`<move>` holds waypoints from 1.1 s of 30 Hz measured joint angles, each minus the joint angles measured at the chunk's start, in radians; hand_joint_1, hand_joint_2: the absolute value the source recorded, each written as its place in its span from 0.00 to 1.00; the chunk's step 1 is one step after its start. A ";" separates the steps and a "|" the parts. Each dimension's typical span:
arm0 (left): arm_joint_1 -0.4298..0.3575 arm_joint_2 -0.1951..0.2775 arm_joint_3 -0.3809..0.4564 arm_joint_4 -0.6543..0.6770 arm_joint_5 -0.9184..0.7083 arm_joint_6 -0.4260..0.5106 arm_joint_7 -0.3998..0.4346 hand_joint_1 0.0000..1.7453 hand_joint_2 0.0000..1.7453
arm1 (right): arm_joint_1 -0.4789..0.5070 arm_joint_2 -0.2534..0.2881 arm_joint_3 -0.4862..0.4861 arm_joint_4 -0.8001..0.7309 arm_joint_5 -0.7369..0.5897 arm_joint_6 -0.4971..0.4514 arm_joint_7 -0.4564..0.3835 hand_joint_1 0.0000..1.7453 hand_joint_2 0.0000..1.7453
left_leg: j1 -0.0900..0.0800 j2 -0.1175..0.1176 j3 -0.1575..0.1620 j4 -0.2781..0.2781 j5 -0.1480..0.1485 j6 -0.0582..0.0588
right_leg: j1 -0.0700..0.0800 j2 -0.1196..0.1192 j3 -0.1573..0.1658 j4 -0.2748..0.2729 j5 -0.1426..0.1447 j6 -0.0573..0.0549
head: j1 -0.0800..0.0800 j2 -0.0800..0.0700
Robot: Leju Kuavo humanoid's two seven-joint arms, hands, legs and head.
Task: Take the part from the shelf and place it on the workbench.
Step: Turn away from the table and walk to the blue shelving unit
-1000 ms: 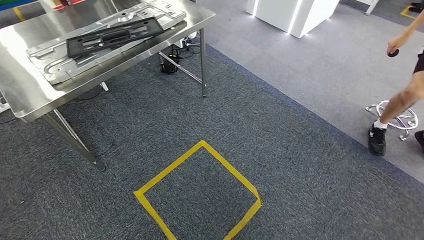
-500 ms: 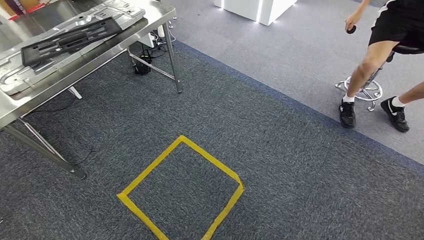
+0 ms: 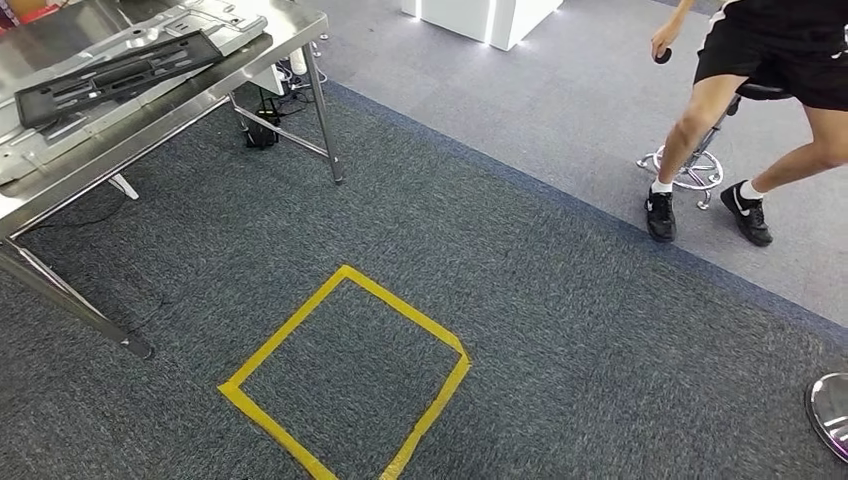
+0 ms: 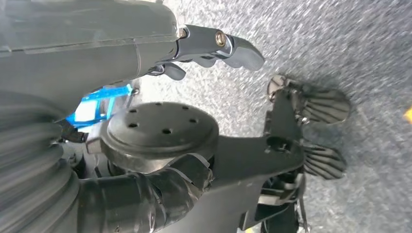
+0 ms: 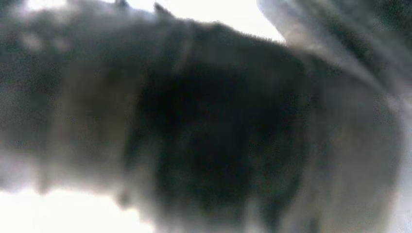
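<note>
- Part (image 3: 115, 68), black and frame-like, is not held. The left hand (image 4: 209, 48) hangs over carpet, fingers loosely apart and empty. The right hand's state cannot be told, as its wrist view is blurred.
- A yellow tape square (image 3: 290, 330) is marked on the floor just ahead.
- Farther off, the part is seen flat on a silver panel (image 3: 40, 150) on the steel workbench (image 3: 290, 25). It lies ahead and to the left, nearer the left arm, with its long axis along the bench.
- A person (image 3: 760, 60) is seen far right.
- Since the earlier frame the whole view has swung, so the bench now sits nearer the left edge.
</note>
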 joint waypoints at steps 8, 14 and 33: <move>-0.001 0.001 0.000 0.000 0.000 0.000 0.000 0.00 1.00 | 0.000 0.000 0.000 0.000 0.000 0.000 0.000 0.00 0.00 | 0.017 0.016 -0.048 0.061 -0.009 -0.051 | -0.029 -0.013 0.166 -0.204 0.068 0.024 | 0.000 0.000; 0.001 0.000 0.000 0.000 -0.004 0.000 -0.012 0.00 0.00 | 0.001 -0.001 0.000 0.001 0.000 0.008 0.001 0.00 0.00 | 0.025 -0.003 -0.127 0.229 -0.120 -0.074 | -0.018 -0.007 0.138 -0.211 0.089 -0.034 | -0.001 0.000; 0.004 0.011 -0.002 0.000 -0.015 -0.087 -0.233 0.00 0.00 | 0.005 0.040 -0.001 0.001 -0.002 0.071 0.015 0.00 0.00 | 0.011 0.031 -0.007 0.003 0.004 -0.015 | -0.021 -0.007 0.004 0.025 0.012 0.020 | 0.006 0.000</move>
